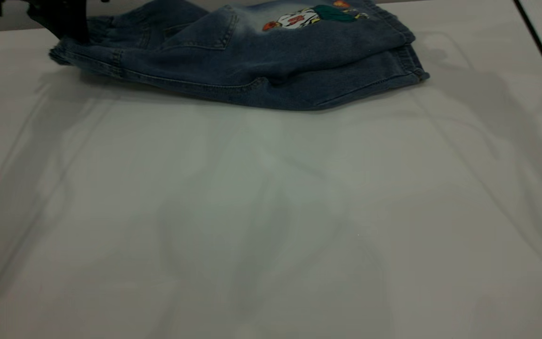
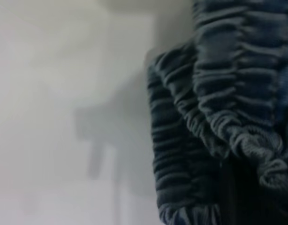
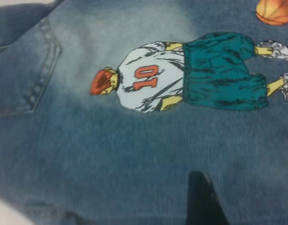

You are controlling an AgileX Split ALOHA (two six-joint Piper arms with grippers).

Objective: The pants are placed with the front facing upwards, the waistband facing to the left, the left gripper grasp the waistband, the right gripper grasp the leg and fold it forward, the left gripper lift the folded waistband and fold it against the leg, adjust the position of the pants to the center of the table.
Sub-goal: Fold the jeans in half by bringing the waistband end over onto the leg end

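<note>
The short blue denim pants [image 1: 252,66] lie folded lengthwise on the large white-grey desk [image 1: 271,212], at its far edge in the exterior view and well away from the middle. The darker back side is up, with a stitched pocket [image 1: 205,30] and a printed picture of a basketball player [image 1: 308,18] in a white shirt with the number 10 and green shorts. An orange ball [image 3: 274,10] is printed near the figure.

The gathered, ruffled elastic waistband [image 2: 219,117] is at the left end of the pants and is doubled, one layer lying over the other. The black left tool [image 1: 64,19] stands at this end, touching the denim at the far left corner; I cannot tell whether it is clenched or released.

The right tool is above the printed leg part, and only one black wedge-shaped finger [image 3: 202,199] shows over the denim. Its state I cannot tell.
</note>
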